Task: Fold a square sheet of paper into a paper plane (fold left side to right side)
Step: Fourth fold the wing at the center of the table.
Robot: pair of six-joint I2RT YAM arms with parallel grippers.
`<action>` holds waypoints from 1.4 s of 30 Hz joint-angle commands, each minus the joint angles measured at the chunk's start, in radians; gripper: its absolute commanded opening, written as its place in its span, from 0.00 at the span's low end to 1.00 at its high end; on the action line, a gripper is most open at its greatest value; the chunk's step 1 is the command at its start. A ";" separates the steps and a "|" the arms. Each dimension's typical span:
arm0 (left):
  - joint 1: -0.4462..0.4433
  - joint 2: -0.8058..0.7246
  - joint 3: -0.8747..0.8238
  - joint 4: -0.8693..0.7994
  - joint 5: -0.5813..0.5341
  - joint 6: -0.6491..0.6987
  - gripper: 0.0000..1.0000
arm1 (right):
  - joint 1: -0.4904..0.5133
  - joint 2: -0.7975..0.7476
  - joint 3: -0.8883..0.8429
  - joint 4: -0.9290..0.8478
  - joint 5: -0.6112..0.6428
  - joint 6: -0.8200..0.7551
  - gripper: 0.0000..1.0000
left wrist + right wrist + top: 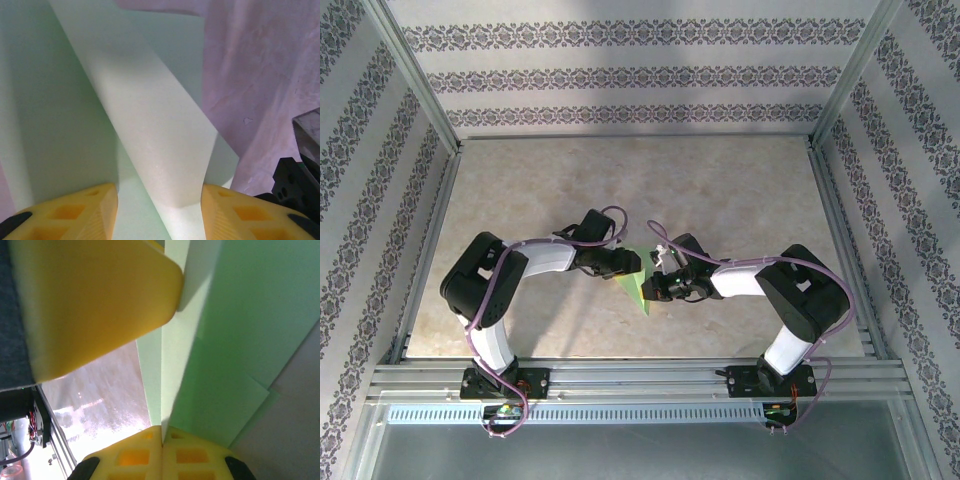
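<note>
A: Two things: where's the green paper (636, 288), and what holds it?
B: Centre of the overhead frame, on the table (720, 200). The right gripper (162, 431) is pinched on its raised edge; the left gripper (159, 202) stands apart, straddling a flap.

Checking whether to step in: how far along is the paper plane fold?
Done: the paper already shows layered folds and a pointed end. In hand: right hand shut on a crease, left hand open around a raised flap. Left: pressing that flap flat, probably further folds.

The table (620, 180) is pale and blotchy. Walls (640, 75) with dark flowery stripes stand around it — shiny metal rails (640, 378) too.
</note>
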 commanded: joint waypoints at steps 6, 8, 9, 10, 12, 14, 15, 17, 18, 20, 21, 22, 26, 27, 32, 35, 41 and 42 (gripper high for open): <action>-0.019 0.044 0.026 -0.101 -0.055 0.030 0.49 | -0.010 -0.001 -0.007 0.020 -0.019 0.009 0.07; -0.020 0.048 0.027 -0.106 -0.057 0.029 0.49 | -0.011 -0.017 -0.010 0.018 -0.017 0.015 0.10; -0.019 0.050 0.027 -0.107 -0.058 0.029 0.49 | -0.013 -0.028 -0.012 0.017 -0.017 0.017 0.11; -0.019 0.052 0.029 -0.111 -0.060 0.030 0.49 | -0.014 -0.041 -0.014 0.014 -0.015 0.019 0.13; -0.019 0.057 0.031 -0.116 -0.061 0.031 0.49 | -0.019 -0.071 -0.016 0.002 -0.016 0.022 0.18; -0.019 0.058 0.034 -0.118 -0.061 0.031 0.49 | -0.029 -0.103 -0.022 -0.014 -0.017 0.023 0.22; -0.019 0.058 0.034 -0.118 -0.058 0.030 0.49 | -0.035 -0.122 -0.027 -0.018 -0.019 0.025 0.25; -0.021 0.058 0.034 -0.116 -0.058 0.030 0.49 | -0.057 -0.156 -0.041 -0.019 -0.026 0.029 0.30; -0.021 0.057 0.035 -0.115 -0.059 0.028 0.48 | -0.068 -0.167 -0.046 -0.017 -0.033 0.031 0.32; -0.020 0.056 0.035 -0.115 -0.058 0.029 0.48 | -0.096 -0.180 -0.051 -0.016 -0.052 0.031 0.34; -0.020 0.054 0.033 -0.115 -0.059 0.028 0.48 | -0.107 -0.179 -0.050 -0.015 -0.059 0.032 0.34; -0.020 0.053 0.033 -0.115 -0.059 0.028 0.48 | -0.120 -0.173 -0.046 -0.015 -0.066 0.034 0.34; -0.021 0.050 0.033 -0.114 -0.058 0.029 0.48 | -0.135 -0.135 -0.017 0.007 -0.078 0.055 0.32; -0.022 0.050 0.033 -0.114 -0.058 0.029 0.48 | -0.135 -0.123 -0.008 0.010 -0.078 0.058 0.31; -0.022 0.051 0.032 -0.105 -0.054 0.024 0.48 | -0.135 -0.051 0.021 0.035 -0.064 0.076 0.30; -0.022 0.051 0.033 -0.107 -0.056 0.025 0.48 | -0.131 -0.017 0.022 0.079 -0.070 0.099 0.30; -0.023 0.053 0.036 -0.110 -0.056 0.025 0.48 | -0.107 0.022 0.033 0.123 -0.083 0.119 0.30; -0.023 0.053 0.037 -0.109 -0.056 0.027 0.48 | -0.104 0.025 0.033 0.128 -0.081 0.122 0.30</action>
